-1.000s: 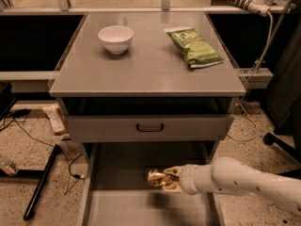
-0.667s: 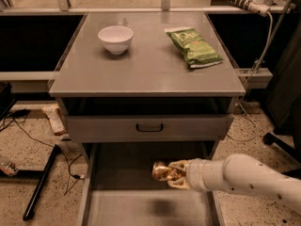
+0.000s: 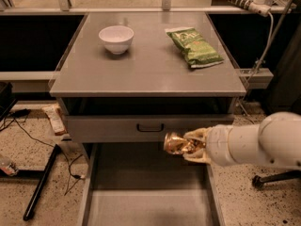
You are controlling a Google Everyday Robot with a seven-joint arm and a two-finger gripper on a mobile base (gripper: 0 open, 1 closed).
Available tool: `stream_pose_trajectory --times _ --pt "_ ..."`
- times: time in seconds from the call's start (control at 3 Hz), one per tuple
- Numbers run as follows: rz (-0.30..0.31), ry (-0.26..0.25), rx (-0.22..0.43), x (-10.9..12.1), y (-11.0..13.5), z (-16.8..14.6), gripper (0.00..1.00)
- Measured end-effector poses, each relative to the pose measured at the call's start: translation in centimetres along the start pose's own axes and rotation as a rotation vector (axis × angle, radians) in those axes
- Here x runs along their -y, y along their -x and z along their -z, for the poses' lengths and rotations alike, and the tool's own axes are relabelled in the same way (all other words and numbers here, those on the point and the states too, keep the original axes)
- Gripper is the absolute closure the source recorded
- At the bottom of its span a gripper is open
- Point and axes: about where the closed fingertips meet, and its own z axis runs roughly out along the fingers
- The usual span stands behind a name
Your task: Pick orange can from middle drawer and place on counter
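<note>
Camera view is showing the gripper [image 3: 191, 146] clamping the orange can [image 3: 174, 144] in mid-air above the open middle drawer [image 3: 141, 197], with only placing it on the counter [image 3: 146, 65] waiting to be done.

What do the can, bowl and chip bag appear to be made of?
The orange can, in the gripper over the middle drawer: thin metal, shiny with bright glints, dented. The white bowl: smooth and glossy, ceramic or plastic. The green chip bag: crinkled, slightly glossy plastic film.
</note>
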Motion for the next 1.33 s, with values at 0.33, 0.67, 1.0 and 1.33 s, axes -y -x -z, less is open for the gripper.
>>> stream_pose_trajectory --times 0.33,0.67,1.0,1.33 --pt "0.033 -0.007 0.002 3.2 2.2 3.6 1.0" --pt "0.034 -0.007 0.002 3.2 2.2 3.6 1.0" --pt "0.092 -0.04 -0.005 6.9 4.3 5.1 1.0" --pt "0.205 -0.137 -0.01 14.6 8.9 8.4 1.0"
